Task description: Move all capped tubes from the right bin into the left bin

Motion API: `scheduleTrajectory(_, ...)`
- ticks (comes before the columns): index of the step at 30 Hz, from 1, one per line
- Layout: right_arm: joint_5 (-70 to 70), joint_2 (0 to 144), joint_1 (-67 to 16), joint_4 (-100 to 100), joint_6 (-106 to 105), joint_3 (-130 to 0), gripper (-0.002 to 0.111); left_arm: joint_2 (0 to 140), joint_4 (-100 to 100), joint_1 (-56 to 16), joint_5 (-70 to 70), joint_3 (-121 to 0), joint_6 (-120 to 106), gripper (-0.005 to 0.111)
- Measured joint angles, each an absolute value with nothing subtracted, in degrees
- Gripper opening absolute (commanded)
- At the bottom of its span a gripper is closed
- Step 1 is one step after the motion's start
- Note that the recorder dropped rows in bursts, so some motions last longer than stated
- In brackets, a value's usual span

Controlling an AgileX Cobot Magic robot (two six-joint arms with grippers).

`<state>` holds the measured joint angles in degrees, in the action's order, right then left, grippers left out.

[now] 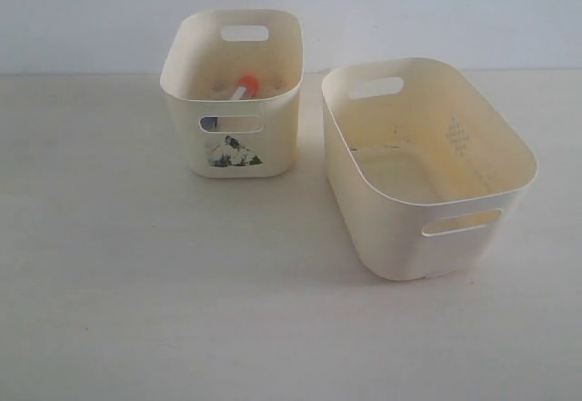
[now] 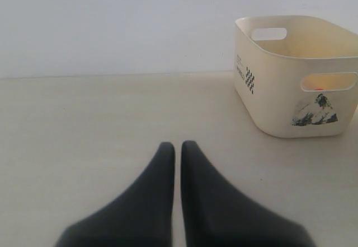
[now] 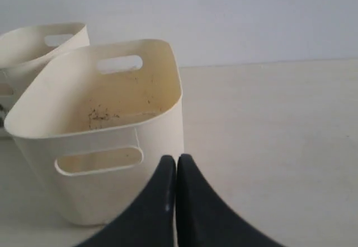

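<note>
The smaller left bin (image 1: pixel 233 101) with its black-and-white sticker stands at the back left. An orange-capped tube (image 1: pixel 245 85) leans inside it, and a dark blue bit (image 1: pixel 210 124) shows through its front slot. In the left wrist view orange shows through that bin's slot (image 2: pixel 319 88). The larger right bin (image 1: pixel 427 169) shows a bare floor with no tubes. Neither gripper appears in the exterior view. My left gripper (image 2: pixel 178 146) is shut with nothing in it, well above the table, away from the left bin (image 2: pixel 296 73). My right gripper (image 3: pixel 176 160) is shut and empty, beside the right bin (image 3: pixel 100 129).
Both bins stand on a pale table (image 1: pixel 136 283) against a white wall. The right bin's inner wall carries a faint diamond dot pattern (image 1: pixel 457 134) and some dark specks (image 3: pixel 100 115). The left bin's rim (image 3: pixel 39 37) shows behind the right bin in the right wrist view.
</note>
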<state>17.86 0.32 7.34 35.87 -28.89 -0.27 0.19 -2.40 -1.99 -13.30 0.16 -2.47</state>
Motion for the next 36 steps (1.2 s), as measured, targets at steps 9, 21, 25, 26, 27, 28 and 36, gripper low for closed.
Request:
scheduleTrajectory(9, 20.74, 0.28, 7.34, 12.05, -3.94, -0.01, 0.000, 0.19, -2.40, -1.99, -13.30, 0.16, -2.47, 0.004)
scheduleTrajectory(21, 20.65, 0.28, 7.34, 3.15, 2.27, -0.01, 0.000, 0.19, -2.40, -1.99, -13.30, 0.16, -2.47, 0.004)
scheduleTrajectory(25, 20.65, 0.28, 7.34, 3.01, 2.27, -0.01, 0.000, 0.19, -2.40, -1.99, -13.30, 0.16, -2.47, 0.004)
scheduleTrajectory(26, 20.65, 0.28, 7.34, 3.01, 2.27, -0.01, 0.000, 0.19, -2.40, -1.99, -13.30, 0.16, -2.47, 0.004)
scheduleTrajectory(27, 20.65, 0.28, 7.34, 3.01, 2.27, -0.01, 0.000, 0.19, -2.40, -1.99, -13.30, 0.16, -2.47, 0.004)
scheduleTrajectory(28, 20.65, 0.28, 7.34, 2.86, 2.27, -0.01, 0.000, 0.19, -2.40, -1.99, -13.30, 0.16, -2.47, 0.004)
scheduleTrajectory(36, 20.65, 0.28, 6.61, 2.74, 2.38, -0.01, 0.000, 0.19, -2.40, -1.99, -13.30, 0.16, -2.47, 0.004)
